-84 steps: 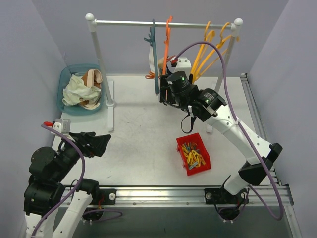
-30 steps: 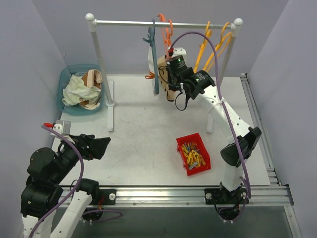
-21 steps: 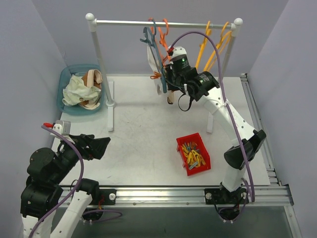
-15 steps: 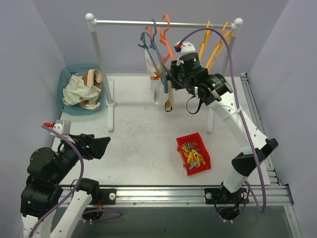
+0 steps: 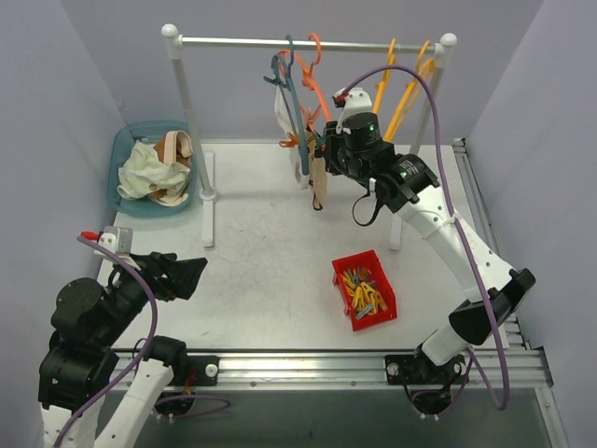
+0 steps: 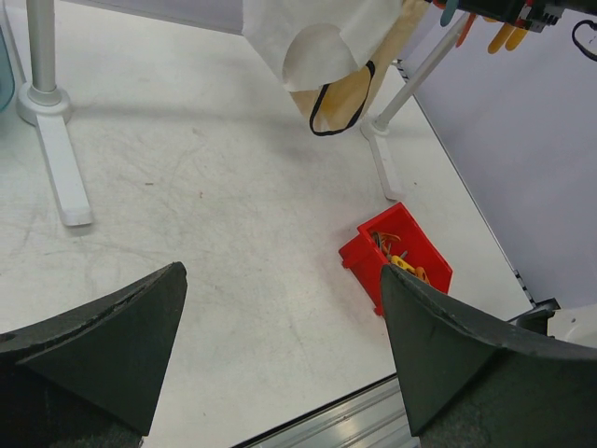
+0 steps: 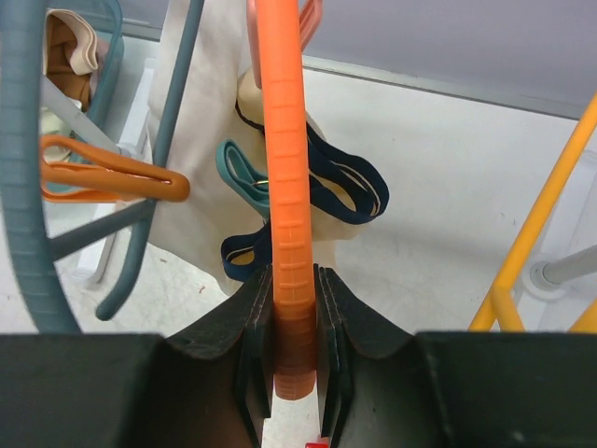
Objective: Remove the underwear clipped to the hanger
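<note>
My right gripper (image 5: 328, 149) (image 7: 294, 317) is shut on the lower bar of the orange hanger (image 5: 313, 86) (image 7: 287, 159), which hangs tilted from the rail. The cream underwear with dark trim (image 5: 319, 183) (image 7: 338, 198) (image 6: 347, 95) hangs below it by a teal clip (image 7: 239, 168). The white underwear (image 5: 283, 110) (image 7: 198, 131) (image 6: 315, 37) hangs on the grey-blue hanger (image 5: 296, 112) (image 7: 20, 187), with an orange clip (image 7: 112, 174) on it. My left gripper (image 5: 183, 273) (image 6: 280, 355) is open and empty, high at the near left.
A blue basket (image 5: 127, 142) at the back left holds a pale green cloth (image 5: 145, 174) and a peach-tan cloth (image 5: 173, 147). A red bin (image 5: 365, 290) (image 6: 401, 258) holds clips. Yellow hangers (image 5: 407, 86) hang at the rail's right. The rack foot (image 5: 207, 201) (image 6: 62, 168) rests on the table.
My right gripper rose to the orange hanger, shut on it and drew it to the near right; both hangers and the underwear swung along. The left arm stayed still.
</note>
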